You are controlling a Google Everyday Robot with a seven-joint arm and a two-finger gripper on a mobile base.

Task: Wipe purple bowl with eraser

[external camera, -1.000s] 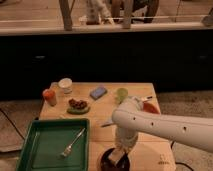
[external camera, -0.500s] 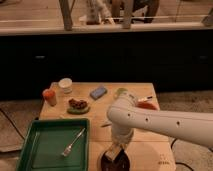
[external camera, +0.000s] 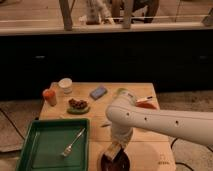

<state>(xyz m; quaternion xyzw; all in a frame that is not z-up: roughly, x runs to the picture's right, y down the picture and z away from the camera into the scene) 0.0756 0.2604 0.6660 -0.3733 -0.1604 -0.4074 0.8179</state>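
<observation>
The purple bowl [external camera: 116, 162] sits at the front edge of the wooden table [external camera: 95, 122], very dark, partly cut off by the frame's bottom. The tan eraser [external camera: 113, 151] is held by my gripper [external camera: 115, 149] and hangs above the bowl. My white arm [external camera: 160, 120] reaches in from the right and bends down over the bowl, hiding the bowl's back rim.
A green tray [external camera: 35, 150] with a fork [external camera: 73, 141] lies front left. A green saucer with brown food [external camera: 78, 105], a blue block [external camera: 98, 92], a white cup [external camera: 65, 85], an orange item [external camera: 49, 96] and an orange-red bowl [external camera: 146, 104] stand farther back.
The arm's elbow has swung left and the gripper with the eraser has shifted slightly across the bowl. The other things have not moved.
</observation>
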